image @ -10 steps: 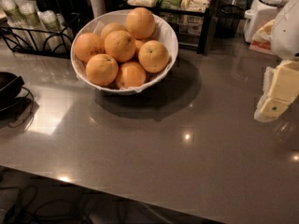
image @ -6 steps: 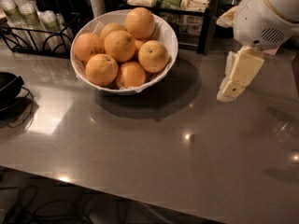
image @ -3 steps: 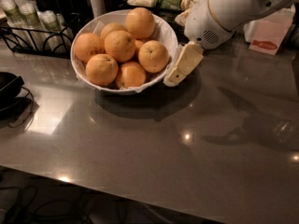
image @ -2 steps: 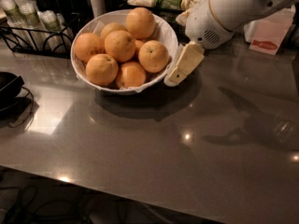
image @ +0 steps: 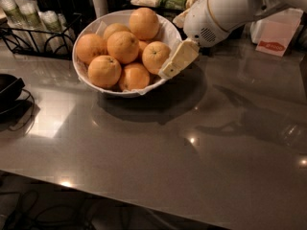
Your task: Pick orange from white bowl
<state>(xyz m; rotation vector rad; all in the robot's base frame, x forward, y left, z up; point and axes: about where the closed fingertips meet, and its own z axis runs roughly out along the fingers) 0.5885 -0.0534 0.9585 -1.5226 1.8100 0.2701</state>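
Note:
The white bowl [image: 165, 31] stands at the back left of the grey table, lined with thin paper and piled with several oranges. The nearest orange [image: 156, 56] on the bowl's right side has a small dark stem spot. My gripper [image: 178, 60] reaches in from the upper right on a white arm. Its cream finger lies over the bowl's right rim, right beside that orange. Only one finger shows clearly, and nothing is seen held in it.
A black pan [image: 8, 89] sits at the left edge. A black wire rack with cups [image: 29, 20] stands behind the bowl at the left. Packets and a white and red carton [image: 272, 36] line the back right. The table's front edge runs along the bottom.
The arm has swung in from the right edge to the bowl's right rim. Over the last second the gripper has moved slowly left to the right orange.

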